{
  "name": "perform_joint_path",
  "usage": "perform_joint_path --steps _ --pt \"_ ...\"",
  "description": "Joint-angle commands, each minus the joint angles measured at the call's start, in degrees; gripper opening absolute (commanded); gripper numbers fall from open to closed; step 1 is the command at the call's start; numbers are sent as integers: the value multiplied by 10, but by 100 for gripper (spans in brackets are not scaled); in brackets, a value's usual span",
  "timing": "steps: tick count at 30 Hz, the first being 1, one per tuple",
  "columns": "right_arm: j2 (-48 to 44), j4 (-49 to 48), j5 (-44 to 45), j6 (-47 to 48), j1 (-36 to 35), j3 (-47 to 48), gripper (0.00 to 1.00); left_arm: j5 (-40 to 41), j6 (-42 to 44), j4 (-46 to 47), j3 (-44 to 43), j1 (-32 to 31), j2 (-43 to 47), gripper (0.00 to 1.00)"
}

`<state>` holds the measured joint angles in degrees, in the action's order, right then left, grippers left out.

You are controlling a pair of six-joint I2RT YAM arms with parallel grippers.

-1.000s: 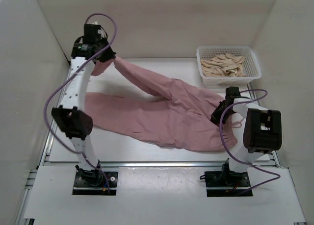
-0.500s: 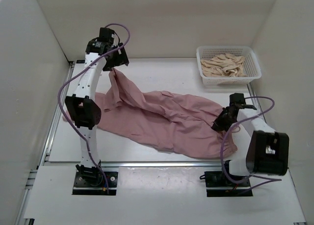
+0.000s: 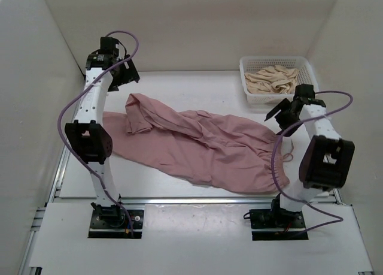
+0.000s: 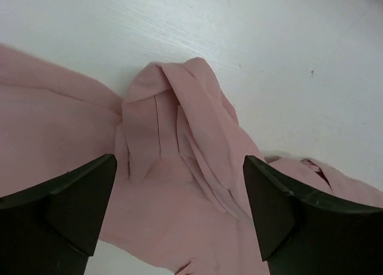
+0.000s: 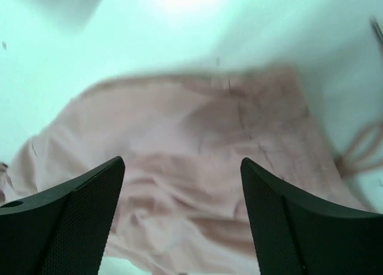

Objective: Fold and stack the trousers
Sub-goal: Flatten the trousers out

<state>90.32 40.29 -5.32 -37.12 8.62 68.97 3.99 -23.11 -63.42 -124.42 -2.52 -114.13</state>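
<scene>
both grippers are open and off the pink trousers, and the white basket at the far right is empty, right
Not quite. The basket is not empty: the top external view shows beige fabric piled in it. The rest holds: the left gripper and right gripper are open and off the trousers.

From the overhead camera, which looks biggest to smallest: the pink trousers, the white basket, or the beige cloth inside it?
1. The trousers, by far the largest.
2. The white basket.
3. The beige cloth, which fits inside the basket.
</scene>
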Motion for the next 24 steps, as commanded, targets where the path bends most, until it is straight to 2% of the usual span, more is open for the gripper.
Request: perform_joint_path --steps 1,3,11,13,14,15,16,17,18,21,22,24 --pt "70 -7 -49 -36 23 52 84 -8 2 -14 25 -3 -23 100" --pt "115 -12 -64 -54 31 78 89 -18 2 -14 38 -3 -42 100" --pt "191 -18 -141 -79 43 88 89 -52 -3 42 113 16 -54 100" --pt "173 -28 -119 -84 43 71 87 -70 -4 47 113 16 -76 92" --pt "173 -28 -112 -84 43 71 87 -78 -4 47 113 16 -82 84" --pt "173 -28 -112 -84 43 71 86 -86 -4 52 108 16 -93 71" --pt "181 -28 -112 -78 43 71 80 -86 -4 52 108 16 -99 53" --pt "188 -28 -104 -78 43 71 75 -86 -4 52 108 16 -99 21" --pt "204 -28 -104 -78 48 71 72 -86 -10 58 108 16 -104 11" --pt "242 -28 -98 -83 48 71 53 -86 -10 58 96 16 -104 11" --pt "242 -28 -98 -83 48 71 32 -80 -10 58 95 16 -104 11" --pt "235 -28 -86 -83 48 71 11 -66 -10 58 78 16 -92 11"
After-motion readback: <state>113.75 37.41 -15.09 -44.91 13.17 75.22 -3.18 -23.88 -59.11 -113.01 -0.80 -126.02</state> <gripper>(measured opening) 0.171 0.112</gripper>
